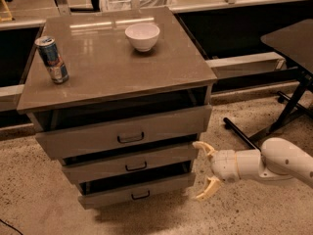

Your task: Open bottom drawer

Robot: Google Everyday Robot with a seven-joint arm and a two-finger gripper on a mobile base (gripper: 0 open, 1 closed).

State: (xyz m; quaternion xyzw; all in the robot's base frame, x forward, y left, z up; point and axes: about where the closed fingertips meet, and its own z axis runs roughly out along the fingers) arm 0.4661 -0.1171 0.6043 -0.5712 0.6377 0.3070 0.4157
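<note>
Grey-brown wood fronts the bottom drawer point(115, 196), lowest of three, its black handle point(141, 196) down-left of the gripper point(199, 171), whose cream fingers point(209, 187) spread wide apart just right of the drawer's end, while a white bowl point(142, 35) and can point(53, 59) sit well above, up-left.

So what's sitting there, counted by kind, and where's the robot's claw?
Drawers: 3 (top drawer, middle drawer, bottom drawer)
Bowls: 1, white bowl on the cabinet
Cans: 1, can on the cabinet
Grippers: 1, gripper, open, right of the lower drawers
Total: 6
</note>
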